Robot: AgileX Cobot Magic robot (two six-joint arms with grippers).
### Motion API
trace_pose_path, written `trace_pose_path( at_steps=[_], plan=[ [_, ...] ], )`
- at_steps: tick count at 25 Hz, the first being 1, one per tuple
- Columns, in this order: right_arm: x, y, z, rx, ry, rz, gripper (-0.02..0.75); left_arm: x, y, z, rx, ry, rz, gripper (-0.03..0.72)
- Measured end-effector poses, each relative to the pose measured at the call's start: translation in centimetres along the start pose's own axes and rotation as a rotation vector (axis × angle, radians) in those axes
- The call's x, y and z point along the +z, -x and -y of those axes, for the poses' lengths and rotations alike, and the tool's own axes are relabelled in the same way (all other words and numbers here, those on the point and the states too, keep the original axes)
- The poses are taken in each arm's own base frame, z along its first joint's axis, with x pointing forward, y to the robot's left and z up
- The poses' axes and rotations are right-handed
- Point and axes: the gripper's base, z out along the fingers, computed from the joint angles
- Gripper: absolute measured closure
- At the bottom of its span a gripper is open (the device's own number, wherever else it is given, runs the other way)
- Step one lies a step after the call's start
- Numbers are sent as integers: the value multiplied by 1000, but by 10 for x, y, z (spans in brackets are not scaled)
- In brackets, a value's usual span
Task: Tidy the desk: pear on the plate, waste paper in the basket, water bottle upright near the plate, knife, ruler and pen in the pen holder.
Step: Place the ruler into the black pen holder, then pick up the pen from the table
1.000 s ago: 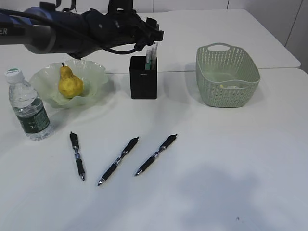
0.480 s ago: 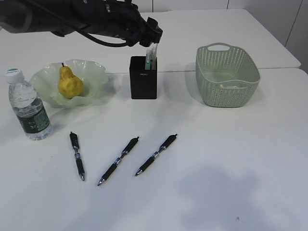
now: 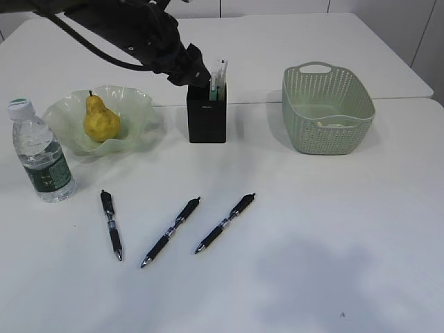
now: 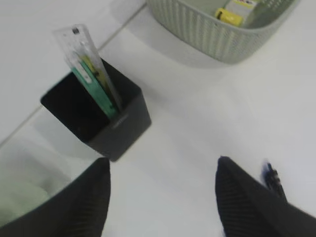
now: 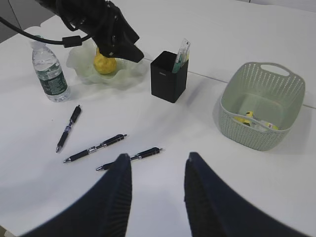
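While the matte black square pen holder (image 3: pixel 207 112) is keeping the clear ruler (image 4: pixel 85 58), yellow knife and green pen upright, three black pens (image 3: pixel 172 231) are lying at its six o'clock, and the left gripper (image 4: pixel 160 195) is hovering spread and empty.

The right gripper (image 5: pixel 155 187) is waiting parted, holding nothing.

No text legible in any view. Pen holder (image 3: pixel 207 120): small white logo on front face, too small to read. Water bottle (image 3: pixel 40 152): dark green label, print unresolved. Ruler (image 4: pixel 87 59): scale marks present, numerals blurred.
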Motion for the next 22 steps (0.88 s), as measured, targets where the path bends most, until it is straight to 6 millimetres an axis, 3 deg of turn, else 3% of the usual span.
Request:
trace_pose_path(
  at_steps=[9,16,22],
  plan=[
    [0,0,0,-2,0,4,440,-8,-24,9,76,-110,-279,232],
    [0,0,0,-2,0,4,439,-15,-39,6,138,-97,-469,261],
    [0,1,0,-1,1,6,439,-20,-47,-1,62,-6,-576,279]
  ],
)
